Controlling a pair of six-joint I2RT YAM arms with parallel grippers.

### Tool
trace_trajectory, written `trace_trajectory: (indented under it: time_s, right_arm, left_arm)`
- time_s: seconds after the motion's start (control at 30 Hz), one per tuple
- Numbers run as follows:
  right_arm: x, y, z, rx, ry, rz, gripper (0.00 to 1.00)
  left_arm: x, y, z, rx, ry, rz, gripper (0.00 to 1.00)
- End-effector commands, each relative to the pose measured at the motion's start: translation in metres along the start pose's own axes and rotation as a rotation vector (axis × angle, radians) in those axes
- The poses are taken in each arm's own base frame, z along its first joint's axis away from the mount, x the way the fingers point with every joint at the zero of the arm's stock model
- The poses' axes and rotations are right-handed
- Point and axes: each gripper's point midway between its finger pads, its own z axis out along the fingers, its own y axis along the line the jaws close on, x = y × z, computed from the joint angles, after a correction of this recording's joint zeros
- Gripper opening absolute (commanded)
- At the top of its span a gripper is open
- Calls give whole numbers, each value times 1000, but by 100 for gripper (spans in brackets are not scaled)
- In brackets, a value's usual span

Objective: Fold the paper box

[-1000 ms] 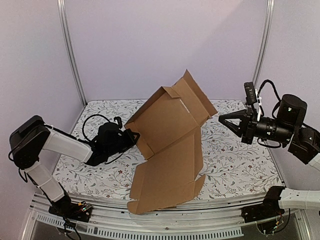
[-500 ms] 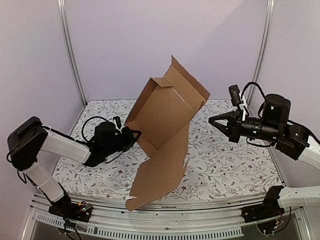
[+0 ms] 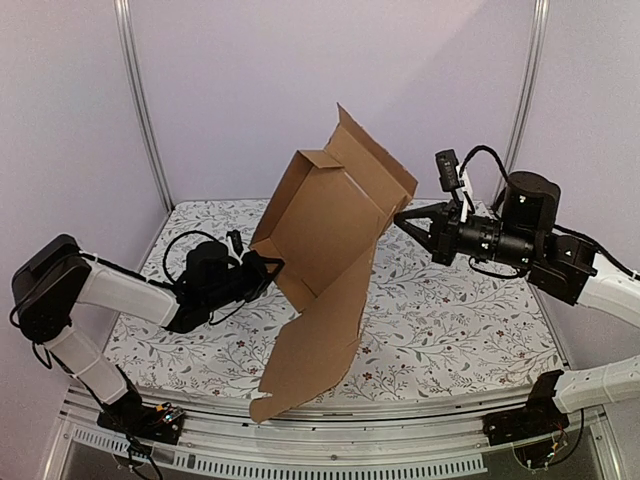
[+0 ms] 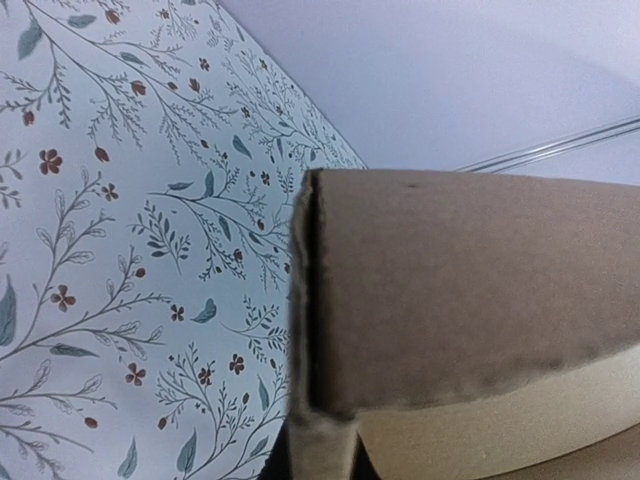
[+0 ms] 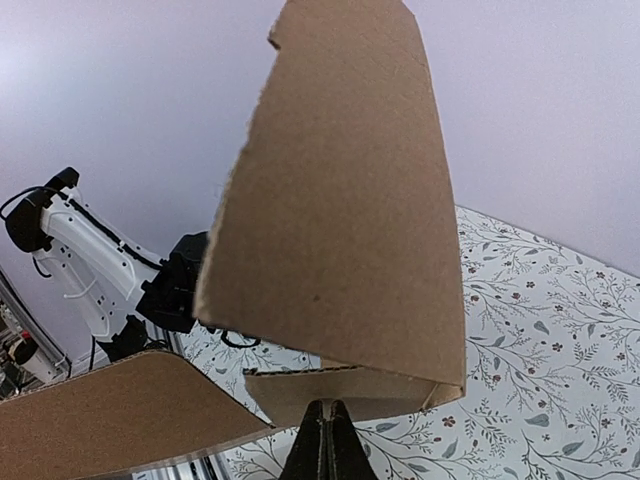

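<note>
The paper box (image 3: 330,230) is a brown cardboard sheet, partly folded and held steeply tilted above the table. Its long lower panel (image 3: 320,350) hangs down to the table's near edge. My left gripper (image 3: 268,268) is shut on the box's left wall. In the left wrist view the wall's edge (image 4: 305,300) runs down between the jaws, and the gripper (image 4: 320,455) is mostly hidden by cardboard. My right gripper (image 3: 400,218) is shut with nothing in it, its tip at the box's right side. In the right wrist view the closed fingertips (image 5: 322,412) meet the box's lower flap (image 5: 350,385).
A floral cloth covers the table (image 3: 470,320). Metal frame posts (image 3: 140,100) (image 3: 525,90) stand at the back corners before a plain wall. A black cable (image 3: 185,240) loops beside the left wrist. A metal rail (image 3: 400,415) runs along the near edge.
The box has been raised and turned more upright, its top flap swinging left. The right arm has moved left from open space until its shut tip reaches the box.
</note>
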Motion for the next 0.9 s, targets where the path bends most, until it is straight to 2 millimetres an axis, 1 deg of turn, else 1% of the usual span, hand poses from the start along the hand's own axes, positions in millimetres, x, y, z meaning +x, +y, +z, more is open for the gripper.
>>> trace_trajectory:
  time_s: [0.0,0.23,0.33,0.4,0.57,0.83,0.87]
  right_arm:
    - [-22,-1,6,19,-71,-10,0]
    - [-30,1,16,9,-98,-6,0]
    - [-30,6,21,-8,-91,-4,0]
    - [-27,6,24,-11,-78,-2,0]
    - [-10,2,32,1,-32,15,0]
    - [30,-9,35,41,72,41,0]
    - [35,-10,34,47,89,40,0]
  left_arm:
    - [-9,-15,-6,59,-16,-17,0]
    - [-7,-16,-6,59,-11,1,0]
    - [-7,-18,-6,60,-10,14,0]
    - [-7,-19,-5,60,-8,30,0]
    - [-5,-22,-5,56,-2,63,0]
    - [-9,-31,-3,60,-4,92,0]
    - [-7,-33,-2,68,13,98,0]
